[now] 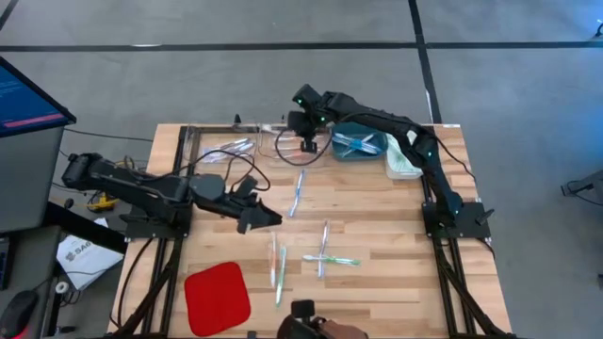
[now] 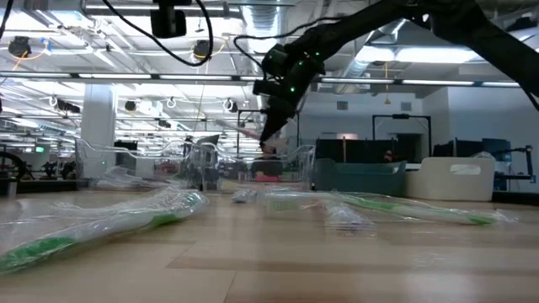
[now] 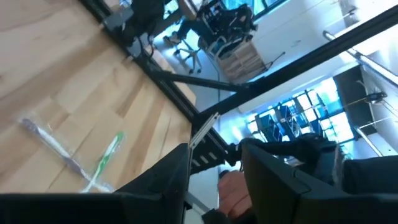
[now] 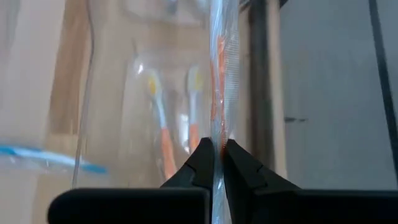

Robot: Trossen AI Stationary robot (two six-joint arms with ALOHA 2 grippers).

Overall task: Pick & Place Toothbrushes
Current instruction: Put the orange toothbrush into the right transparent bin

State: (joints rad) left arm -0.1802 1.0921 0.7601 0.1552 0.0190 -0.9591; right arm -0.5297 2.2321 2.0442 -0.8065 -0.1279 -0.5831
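The right gripper, in the upper centre of the high view, has its jaws clenched on an orange wrapped toothbrush above a clear bin. The slick wrapper could slip and miss it. The left gripper waits mid-table, jaws parted, empty.

Open-plan lab: ceiling ducts, strip lights, monitors.

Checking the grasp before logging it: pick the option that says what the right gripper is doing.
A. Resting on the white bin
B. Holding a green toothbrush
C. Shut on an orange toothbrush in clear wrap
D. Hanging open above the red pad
C: the right gripper pinches a wrapped orange toothbrush that runs up between its closed fingers.
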